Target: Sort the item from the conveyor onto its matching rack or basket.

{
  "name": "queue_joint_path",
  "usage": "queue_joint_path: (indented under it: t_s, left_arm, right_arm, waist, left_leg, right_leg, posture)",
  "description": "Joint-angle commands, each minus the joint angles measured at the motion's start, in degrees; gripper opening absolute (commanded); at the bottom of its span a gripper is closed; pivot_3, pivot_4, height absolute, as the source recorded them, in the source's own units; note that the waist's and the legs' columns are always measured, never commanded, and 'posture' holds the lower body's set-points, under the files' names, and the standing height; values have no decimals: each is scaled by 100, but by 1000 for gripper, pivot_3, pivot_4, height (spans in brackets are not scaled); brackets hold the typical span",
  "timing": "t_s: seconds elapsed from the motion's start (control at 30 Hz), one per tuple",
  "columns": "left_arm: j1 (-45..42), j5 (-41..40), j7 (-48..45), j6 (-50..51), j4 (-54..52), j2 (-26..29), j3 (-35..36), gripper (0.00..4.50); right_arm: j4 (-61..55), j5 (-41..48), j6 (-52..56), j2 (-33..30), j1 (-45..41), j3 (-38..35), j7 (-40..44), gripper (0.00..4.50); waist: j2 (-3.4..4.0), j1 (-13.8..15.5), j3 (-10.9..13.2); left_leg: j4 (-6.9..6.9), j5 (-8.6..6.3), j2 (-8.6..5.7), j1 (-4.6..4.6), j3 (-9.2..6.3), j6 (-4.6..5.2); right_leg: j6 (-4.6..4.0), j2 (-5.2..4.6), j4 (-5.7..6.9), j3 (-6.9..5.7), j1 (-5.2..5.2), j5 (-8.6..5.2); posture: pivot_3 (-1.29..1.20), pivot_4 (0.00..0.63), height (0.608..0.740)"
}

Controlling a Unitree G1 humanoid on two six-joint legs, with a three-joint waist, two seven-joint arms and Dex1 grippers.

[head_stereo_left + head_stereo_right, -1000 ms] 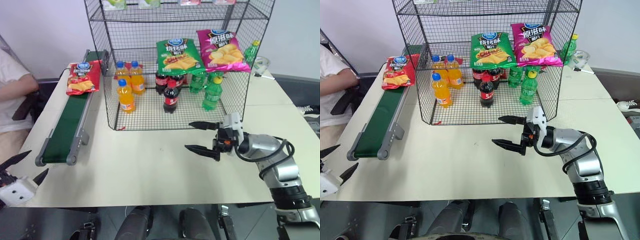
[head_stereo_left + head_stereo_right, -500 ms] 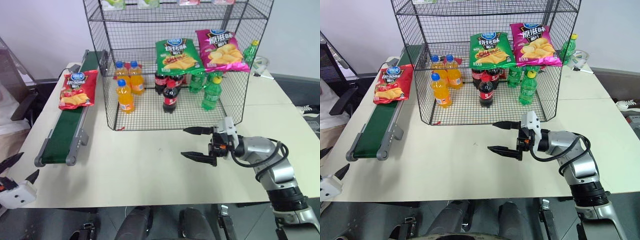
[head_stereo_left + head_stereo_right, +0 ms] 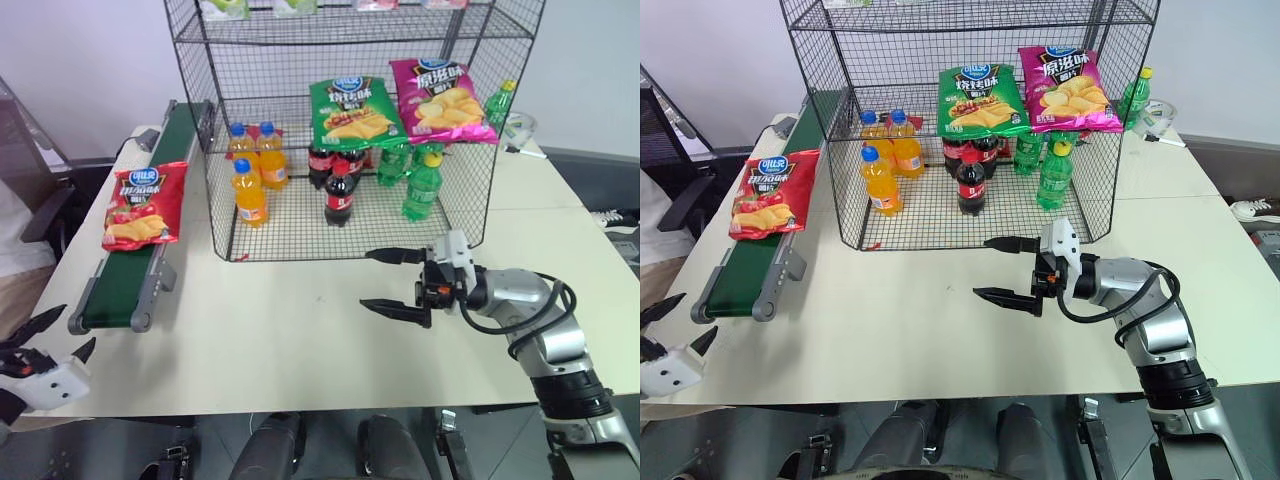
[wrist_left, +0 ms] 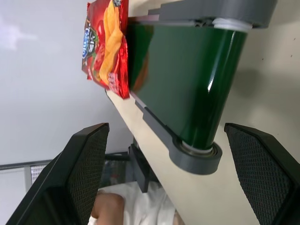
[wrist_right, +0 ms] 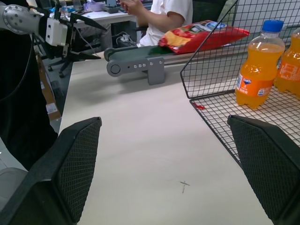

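red chip bag (image 3: 137,205) w/ blue logo, dk-green belt (image 3: 128,280), black mesh rack (image 3: 350,120)

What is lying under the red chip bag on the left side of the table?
The red chip bag lies on the dark-green conveyor, overhanging its grey frame. The belt section directly beneath the bag is covered and cannot be seen.

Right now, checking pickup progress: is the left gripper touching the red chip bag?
Apart. The left eye view shows the left gripper well short of the red chip bag.
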Motion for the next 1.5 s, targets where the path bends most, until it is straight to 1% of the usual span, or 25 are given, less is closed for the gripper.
queue_joint_path:
  t_s: [0.03, 0.3, 0.7, 1.03, 1.3, 1.33, 1.37, 1.4, 1.5]
  left_arm:
    - [24, -132, 99, 101, -174, 75, 6, 4124]
    - [-2, -80, 191, 270, -339, 39, -86, 4124]
    - [2, -216, 167, 486, -683, 35, -155, 4124]
    - [131, -193, 244, 572, -737, 35, -72, 4124]
    - [-47, -255, 239, 577, -761, 15, -210, 4124]
    - [-90, -272, 223, 566, -739, 16, -239, 3606]
    - [-125, -247, 234, 573, -732, 14, -259, 3301]
    - [-164, -232, 240, 587, -726, 3, -284, 2839]
    - [-235, -132, 306, 591, -721, -5, -348, 1307]
  right_arm:
    - [-113, 2, -81, -34, -8, -98, -16, 4500]
    - [-97, -3, -86, -36, -48, -99, -32, 4500]
    - [-134, 69, 25, -69, -109, -135, -74, 4500]
    - [-72, 27, -45, -71, -97, -174, -132, 4500]
    - [-112, 37, -39, -112, -62, -202, -168, 4500]
    - [-119, 34, -39, -125, -55, -211, -174, 4500]
    - [-122, 19, -51, -139, -49, -217, -181, 4500]
    - [-121, 21, -52, -149, -45, -225, -185, 4500]
    - [-113, 16, -73, -164, -46, -220, -200, 4500]
  waist:
    - [0, 0, 0]
    - [0, 1, 0]
    - [0, 1, 0]
    - [0, -1, 0]
    - [0, 2, -1]
    - [-1, 4, -1]
    - [-1, 4, 0]
    - [0, 4, -1]
    - [0, 2, -1]
  left_leg:
    - [0, 0, 0, 0, 0, 0]
    - [1, 0, 0, 0, 0, 0]
    - [2, 1, 0, 0, 0, 1]
    - [2, 1, 0, 1, 0, 2]
    - [3, 2, 0, 1, 0, 2]
    - [3, 2, 0, 1, 0, 2]
    - [4, 2, 0, 1, 0, 2]
    - [4, 2, 0, 1, 0, 2]
    - [5, 3, 0, 1, 0, 4]
  right_leg:
    - [0, 0, 0, 0, 0, 0]
    - [0, 0, 0, 0, 0, 0]
    - [0, 0, 1, 0, 1, 0]
    - [1, 0, 2, 0, 1, 1]
    - [1, 0, 2, 0, 2, 1]
    - [1, 0, 4, -1, 2, 1]
    - [1, 0, 4, -1, 2, 1]
    - [1, 0, 4, -1, 2, 1]
    - [1, 0, 5, -1, 2, 1]
  posture:
    - [0, 150, 740]
    - [0, 150, 740]
    - [0, 150, 740]
    - [0, 150, 740]
    - [0, 150, 740]
    - [0, 150, 740]
    - [0, 150, 740]
    - [0, 150, 740]
    - [0, 150, 740]
